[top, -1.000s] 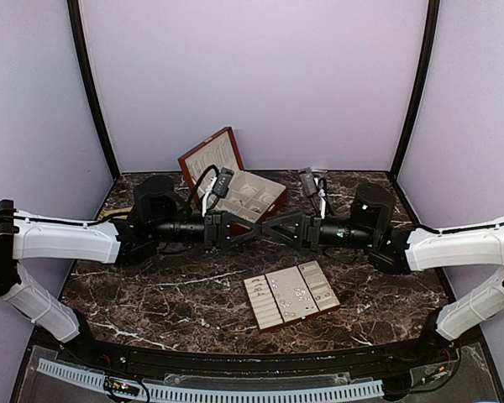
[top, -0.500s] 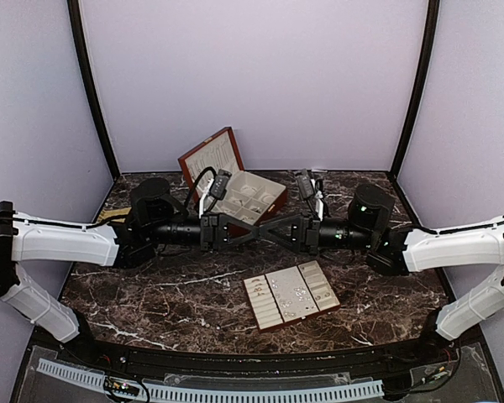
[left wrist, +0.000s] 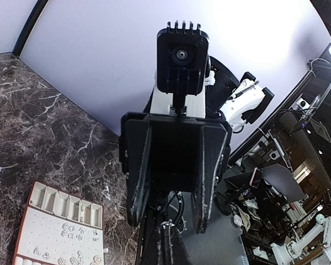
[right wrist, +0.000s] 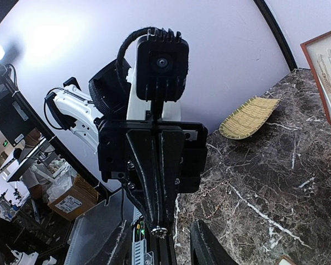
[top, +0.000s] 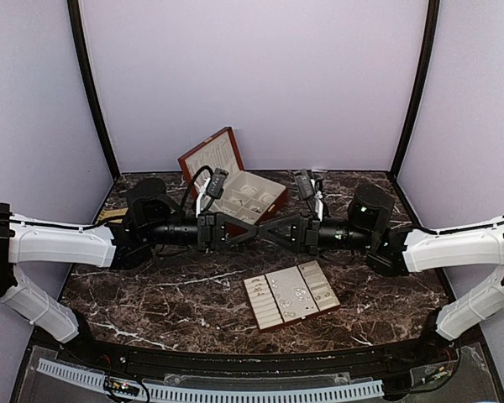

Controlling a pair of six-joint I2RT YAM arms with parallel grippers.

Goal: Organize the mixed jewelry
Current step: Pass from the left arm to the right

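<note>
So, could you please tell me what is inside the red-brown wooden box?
Cream-lined compartments show in the box, their contents too small to tell; the black left gripper covers its near edge.

The top camera sits above and behind the arms, looking down across the marble table (top: 151, 294) toward the back wall. Each wrist camera looks along its own fingers, close onto the opposite gripper: the left wrist camera faces the right gripper (left wrist: 167, 212), the right wrist camera the left gripper (right wrist: 158, 223). The top and left wrist views share the slotted tray (top: 267, 315).
</note>
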